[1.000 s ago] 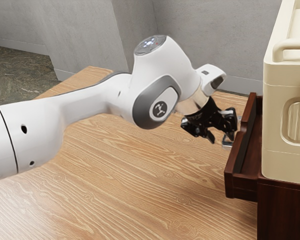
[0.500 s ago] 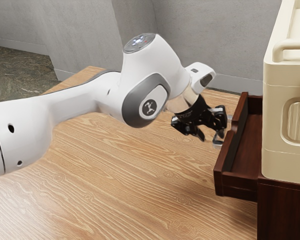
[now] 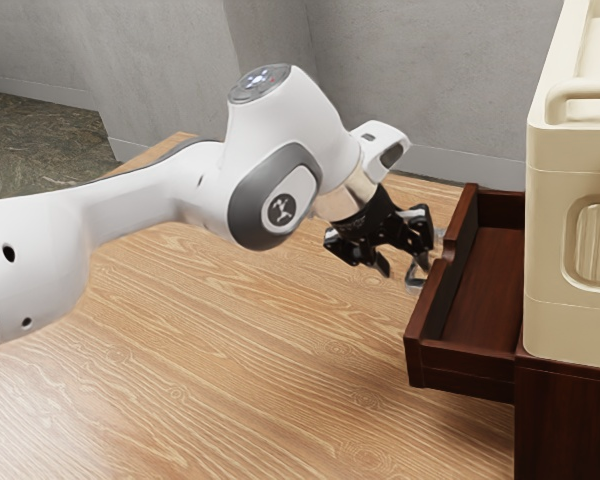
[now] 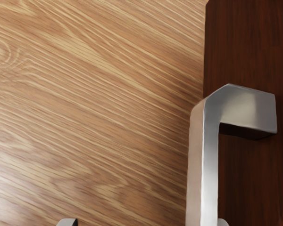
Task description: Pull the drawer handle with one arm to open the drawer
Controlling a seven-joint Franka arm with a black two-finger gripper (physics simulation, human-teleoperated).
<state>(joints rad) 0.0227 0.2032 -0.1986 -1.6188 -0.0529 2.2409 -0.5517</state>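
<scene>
Woodgrain tabletop (image 3: 230,350); one drawer (image 3: 465,360) stands open, its one handle (image 4: 210,165) (squared metal) between two fingers (image 3: 382,265), spread apart.

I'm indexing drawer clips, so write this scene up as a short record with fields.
drawer: dark red-brown wood, open, standing out from the cabinet
handle: silver metal bar with a squared bend, on the drawer's front
gripper: black, open, one finger on the handle's drawer side, the other away from the bar
on the cabinet: cream-coloured boxy item
surface beside the drawer: light wood grain
task status: drawer open; whether fully, cannot tell
</scene>
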